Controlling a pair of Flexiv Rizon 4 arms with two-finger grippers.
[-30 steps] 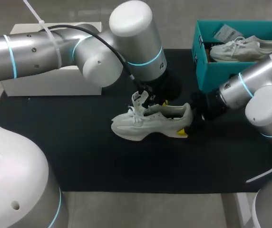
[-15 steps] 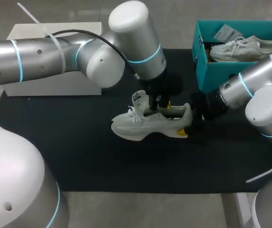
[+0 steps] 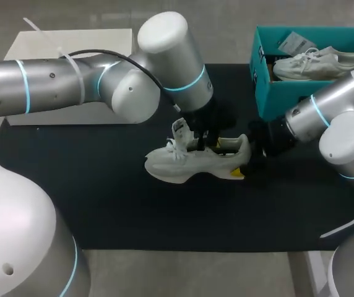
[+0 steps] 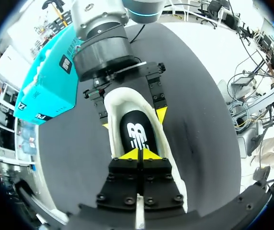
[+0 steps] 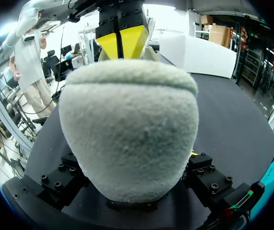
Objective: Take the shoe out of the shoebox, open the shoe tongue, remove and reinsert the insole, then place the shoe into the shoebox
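Lowered since a second ago, the left hand (image 4: 139, 154) dips its fingertips, pressed together, into the white fabric sneaker (image 3: 189, 162) mid-tabletop (image 3: 103, 198), onto the black insole (image 4: 137, 134). The right hand (image 3: 245, 158) clamps the heel, likely steadying it. The teal cardboard shoebox (image 3: 276, 93) waits far right.

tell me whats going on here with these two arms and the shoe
The right gripper is shut on the heel of the white shoe, steadying it on the black mat. The left gripper, fingers together, is down inside the shoe's opening on the dark insole; whether it grips it cannot be told. Another shoe lies in the teal shoebox.
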